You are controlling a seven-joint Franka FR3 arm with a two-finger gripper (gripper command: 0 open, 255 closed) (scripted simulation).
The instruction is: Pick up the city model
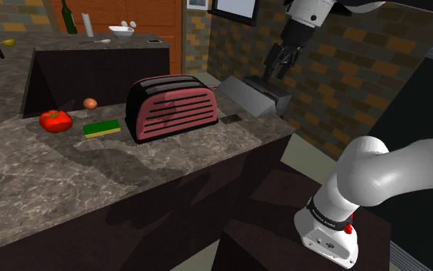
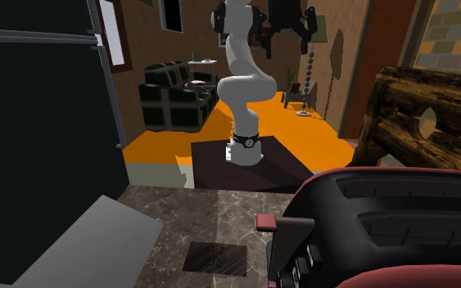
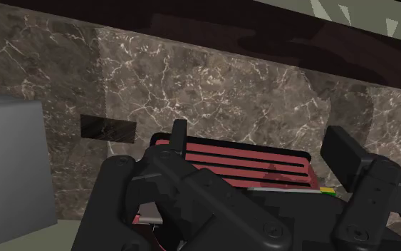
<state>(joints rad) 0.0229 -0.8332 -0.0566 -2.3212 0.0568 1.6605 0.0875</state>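
Note:
The city model looks like a small, flat, dark patterned tile (image 1: pixel 232 118) lying on the marble counter (image 1: pixel 53 177). It sits between the red-and-black toaster (image 1: pixel 172 106) and a grey slanted block (image 1: pixel 254 94). In the second exterior view the tile (image 2: pixel 214 258) lies near the counter's front edge. The wrist view shows the tile (image 3: pixel 108 128) beside the grey block (image 3: pixel 10 167). My gripper (image 1: pixel 278 71) hangs high above the grey block, well clear of the tile. Its fingers (image 3: pixel 179 137) stand apart with nothing between them, so the gripper (image 3: pixel 263 146) is open; it hangs high in the second exterior view too, gripper (image 2: pixel 286 29).
On the counter to the shoulder view's left of the toaster lie a green-and-yellow sponge (image 1: pixel 101 128), a tomato (image 1: pixel 55 120) and an egg (image 1: pixel 90 102). The toaster (image 2: pixel 384 229) looms at the second exterior view's right. My dark stand (image 1: pixel 284 231) stands against the counter.

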